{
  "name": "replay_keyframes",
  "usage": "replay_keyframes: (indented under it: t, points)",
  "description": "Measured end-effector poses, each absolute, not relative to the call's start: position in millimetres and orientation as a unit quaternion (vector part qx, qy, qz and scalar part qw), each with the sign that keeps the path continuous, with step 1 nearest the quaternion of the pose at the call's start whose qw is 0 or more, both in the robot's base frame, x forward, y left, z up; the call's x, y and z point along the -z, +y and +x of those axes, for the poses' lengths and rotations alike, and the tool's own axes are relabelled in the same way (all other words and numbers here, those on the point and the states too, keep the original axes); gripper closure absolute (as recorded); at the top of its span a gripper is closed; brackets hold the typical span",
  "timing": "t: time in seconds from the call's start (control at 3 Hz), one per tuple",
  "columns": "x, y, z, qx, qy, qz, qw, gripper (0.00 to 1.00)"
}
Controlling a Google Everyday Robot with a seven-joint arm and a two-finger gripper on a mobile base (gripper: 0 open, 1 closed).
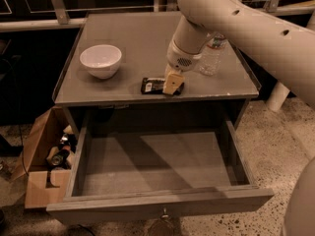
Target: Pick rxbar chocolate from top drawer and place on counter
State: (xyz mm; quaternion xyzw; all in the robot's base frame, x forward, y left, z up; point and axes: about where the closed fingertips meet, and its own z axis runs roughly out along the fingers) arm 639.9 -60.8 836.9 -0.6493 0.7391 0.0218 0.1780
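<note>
1. The gripper [172, 84] points down at the front edge of the counter [138, 33], its tan tip over the right end of the rxbar chocolate [152, 85]; whether it is open or clamped on the bar cannot be told.
2. The bar lies flat on the counter, stretching left from the gripper.
3. The pale arm [246, 23] rises from the gripper up and to the right.
4. A clear water bottle [211, 58] stands just right of and behind the gripper.
5. A white bowl [101, 60] sits well to its left.
6. Below and in front of the gripper, the top drawer [157, 200] stands pulled out.
7. A cardboard box [37, 191] rests on the floor, far down to the left.
</note>
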Motion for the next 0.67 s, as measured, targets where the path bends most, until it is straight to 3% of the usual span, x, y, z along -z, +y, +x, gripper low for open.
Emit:
replay_keyframes:
  t: [0.33,0.67]
  points:
    - [-836.8,-60.8,639.9,-0.022,0.739,-0.649,0.178,0.13]
    - [-836.8,-60.8,639.9,-0.022,0.739,-0.649,0.178,0.00]
